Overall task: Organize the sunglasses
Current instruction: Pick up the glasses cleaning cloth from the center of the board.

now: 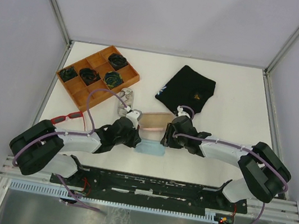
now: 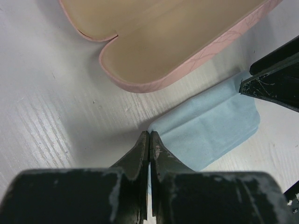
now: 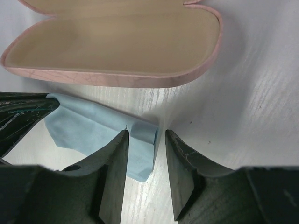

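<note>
Pinching the cloth (image 2: 210,126) corner tight in my left gripper (image 2: 149,140), with my right gripper (image 3: 145,137) released astride its other end before the open case (image 3: 117,77), I judge the right must close next, while the red sunglasses (image 1: 72,115) lie by the table (image 1: 236,103)'s left edge.
</note>
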{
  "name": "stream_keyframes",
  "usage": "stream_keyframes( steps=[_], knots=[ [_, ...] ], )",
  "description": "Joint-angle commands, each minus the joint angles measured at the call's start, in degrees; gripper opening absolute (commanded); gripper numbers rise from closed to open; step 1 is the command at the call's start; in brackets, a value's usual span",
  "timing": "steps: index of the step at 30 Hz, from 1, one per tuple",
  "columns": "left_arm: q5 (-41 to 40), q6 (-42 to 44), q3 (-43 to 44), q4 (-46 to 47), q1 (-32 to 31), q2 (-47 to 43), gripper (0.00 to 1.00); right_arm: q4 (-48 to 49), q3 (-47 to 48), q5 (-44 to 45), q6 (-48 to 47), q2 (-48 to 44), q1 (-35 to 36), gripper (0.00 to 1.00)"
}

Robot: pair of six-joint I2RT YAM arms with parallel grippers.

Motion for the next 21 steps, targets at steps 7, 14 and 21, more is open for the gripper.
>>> stream_keyframes(
  steps=[7, 14, 21],
  knots=[
    [-0.2, -0.3, 0.0, 0.6, 0.0, -1.1, 0.03, -2.1, 2.0, -1.7, -0.7, 2.3, 0.2, 0.42],
    [0.1, -0.3, 0.0, 0.8, 0.0, -0.9, 0.03, -2.3, 1.7, -1.2, -0.6, 3.1, 0.2, 0.36],
    [0.4, -0.1, 0.4, 0.9, 0.1, -0.5, 0.03, -1.8, 1.0, 0.0, -0.9, 3.2, 0.2, 0.20]
  ],
)
